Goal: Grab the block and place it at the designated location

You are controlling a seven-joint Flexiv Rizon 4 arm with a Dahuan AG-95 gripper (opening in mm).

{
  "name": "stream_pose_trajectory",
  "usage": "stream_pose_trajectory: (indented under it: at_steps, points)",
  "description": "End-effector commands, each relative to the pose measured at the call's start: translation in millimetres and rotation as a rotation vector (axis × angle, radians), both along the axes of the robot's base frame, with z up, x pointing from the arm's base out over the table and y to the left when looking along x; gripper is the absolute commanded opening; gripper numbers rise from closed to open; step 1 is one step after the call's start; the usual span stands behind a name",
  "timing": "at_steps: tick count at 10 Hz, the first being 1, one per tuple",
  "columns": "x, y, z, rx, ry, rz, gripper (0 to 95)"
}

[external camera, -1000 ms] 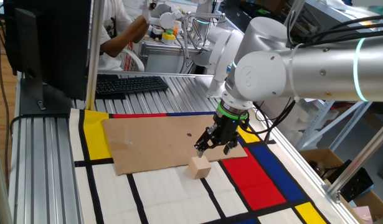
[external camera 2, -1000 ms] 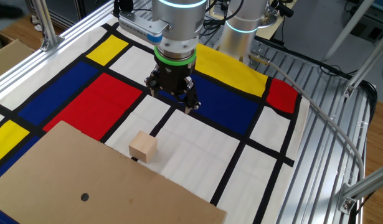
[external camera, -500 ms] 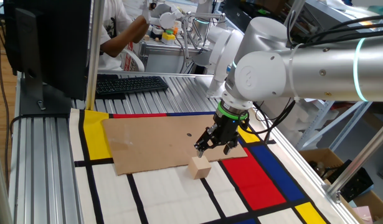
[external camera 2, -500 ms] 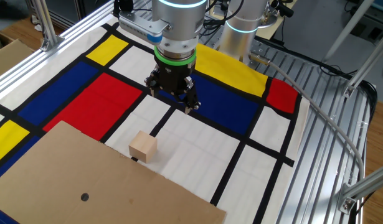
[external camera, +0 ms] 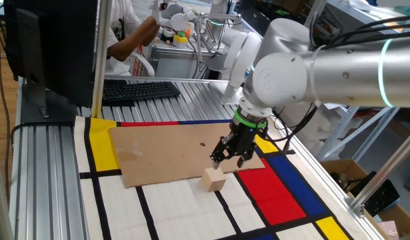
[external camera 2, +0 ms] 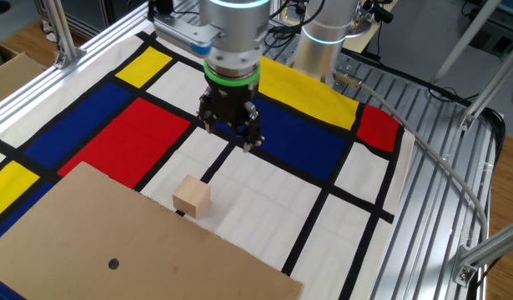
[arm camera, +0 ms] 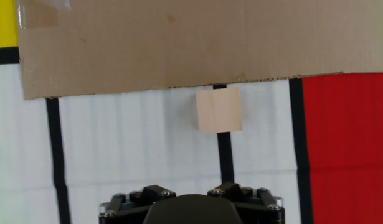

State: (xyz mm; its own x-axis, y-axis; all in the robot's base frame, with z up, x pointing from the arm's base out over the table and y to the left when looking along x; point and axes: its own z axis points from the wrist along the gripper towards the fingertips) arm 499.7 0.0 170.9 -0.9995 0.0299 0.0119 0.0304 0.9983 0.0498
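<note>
The block (external camera: pixel 215 179) is a pale tan wooden cube on a white mat square, touching the near edge of the brown cardboard sheet (external camera: pixel 165 150). It also shows in the other fixed view (external camera 2: pixel 191 197) and in the hand view (arm camera: pixel 220 111). The designated location is a small dark dot (external camera: pixel 201 144) near the middle of the cardboard, also seen in the other fixed view (external camera 2: pixel 113 264). My gripper (external camera: pixel 230 160) hovers above the mat just beside the block, apart from it, open and empty. It also shows in the other fixed view (external camera 2: pixel 229 137). The hand view shows the gripper's base.
The mat has red (external camera: pixel 275 190), yellow (external camera: pixel 103 150) and blue (external camera 2: pixel 298 137) rectangles with black lines. A keyboard (external camera: pixel 138 90) and a monitor (external camera: pixel 51 47) stand behind the mat. A person (external camera: pixel 128 37) works at the back. A second robot base (external camera 2: pixel 327 37) stands beyond the mat.
The gripper has shifted slightly over the mat. The block and the cardboard have not moved.
</note>
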Motion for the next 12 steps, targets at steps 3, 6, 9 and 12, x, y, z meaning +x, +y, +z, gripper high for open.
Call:
stream_pose_trajectory:
  at_steps: [3,6,9,12]
  points:
    - [0.3,-0.1,-0.9,-0.043,-0.005,0.018,0.0]
    - [0.2,-0.1,-0.8,-0.048,-0.007,0.021,0.0]
    - [0.2,-0.3,-0.8,-0.048,-0.005,0.017,0.0]
    - [1.2,-0.7,-1.2,-0.045,-0.005,0.013,0.0]
